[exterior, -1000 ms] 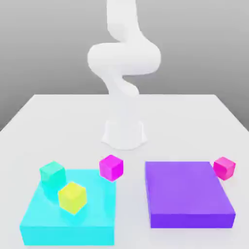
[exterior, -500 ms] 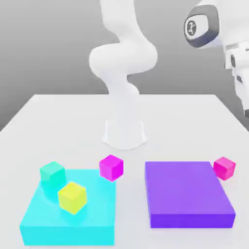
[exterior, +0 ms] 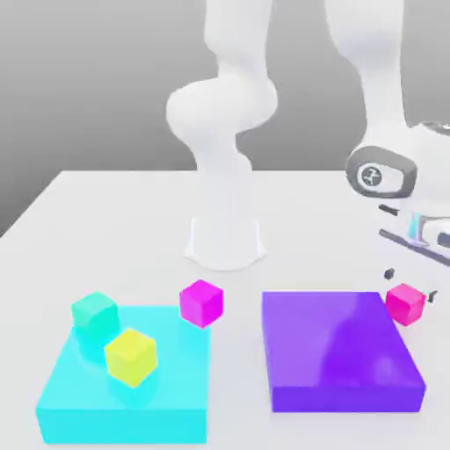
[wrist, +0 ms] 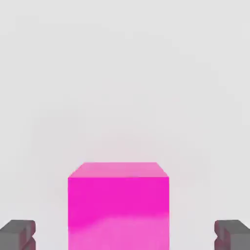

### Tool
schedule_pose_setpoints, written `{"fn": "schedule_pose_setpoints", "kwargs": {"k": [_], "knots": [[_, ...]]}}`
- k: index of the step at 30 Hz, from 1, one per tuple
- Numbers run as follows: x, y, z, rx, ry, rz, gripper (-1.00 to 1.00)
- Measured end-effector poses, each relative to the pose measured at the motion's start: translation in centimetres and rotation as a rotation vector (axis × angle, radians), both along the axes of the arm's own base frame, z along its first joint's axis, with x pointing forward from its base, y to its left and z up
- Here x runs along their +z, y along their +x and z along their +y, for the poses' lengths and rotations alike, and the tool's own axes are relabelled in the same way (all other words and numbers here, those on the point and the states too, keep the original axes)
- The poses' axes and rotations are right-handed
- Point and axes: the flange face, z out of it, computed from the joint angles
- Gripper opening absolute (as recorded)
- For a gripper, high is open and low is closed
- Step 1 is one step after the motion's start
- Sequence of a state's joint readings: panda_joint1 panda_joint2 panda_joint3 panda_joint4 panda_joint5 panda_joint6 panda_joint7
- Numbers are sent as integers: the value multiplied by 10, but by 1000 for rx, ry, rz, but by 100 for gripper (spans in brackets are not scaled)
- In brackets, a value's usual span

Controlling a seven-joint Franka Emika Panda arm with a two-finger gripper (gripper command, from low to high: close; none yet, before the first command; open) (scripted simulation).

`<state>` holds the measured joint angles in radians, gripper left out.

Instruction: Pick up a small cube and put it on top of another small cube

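Note:
The small hot-pink cube (exterior: 405,303) rests on the white table at the exterior view's right, beside the far corner of the purple block. My gripper (exterior: 410,286) has come down over it and is open, with a finger on each side of the cube and a gap to each face. In the hand view the cube (wrist: 118,205) sits centred between the two dark fingertips (wrist: 17,234), which do not touch it. The yellow cube (exterior: 130,356) stands on the cyan block (exterior: 176,395) at the exterior view's left.
A teal-green cube (exterior: 94,315) sits at the cyan block's far corner. A purplish magenta cube (exterior: 201,302) lies on the cyan block's far right corner. The flat purple block (exterior: 338,352) is next to the pink cube. The arm's white base (exterior: 224,242) stands behind.
The arm has swung down from high at the exterior view's right until the hand is over the hot-pink cube. The fingers stayed open. No cube has moved.

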<state>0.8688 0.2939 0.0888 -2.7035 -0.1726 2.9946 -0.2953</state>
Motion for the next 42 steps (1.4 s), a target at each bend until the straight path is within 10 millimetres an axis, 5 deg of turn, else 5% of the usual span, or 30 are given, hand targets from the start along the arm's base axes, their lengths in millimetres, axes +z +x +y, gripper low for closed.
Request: {"fn": "schedule_pose_setpoints", "kwargs": {"k": [1,8,14,15,21,27,31,35,37,41,42], "knots": [[-6,0,0,0,0,0,-100],[-6,0,-1,0,-3,0,-100],[48,0,0,0,-3,0,-100],[56,12,-7,-29,-3,-3,-100],[97,130,-103,-360,-7,-25,-100],[135,203,-237,-678,-10,-30,-100],[157,220,-332,-871,-8,-22,-100],[173,213,-431,-1068,-2,-3,-100],[163,210,-450,-1107,4,4,-100],[124,209,-457,-1121,4,5,-100],[116,208,-457,-1122,2,4,100]]}}
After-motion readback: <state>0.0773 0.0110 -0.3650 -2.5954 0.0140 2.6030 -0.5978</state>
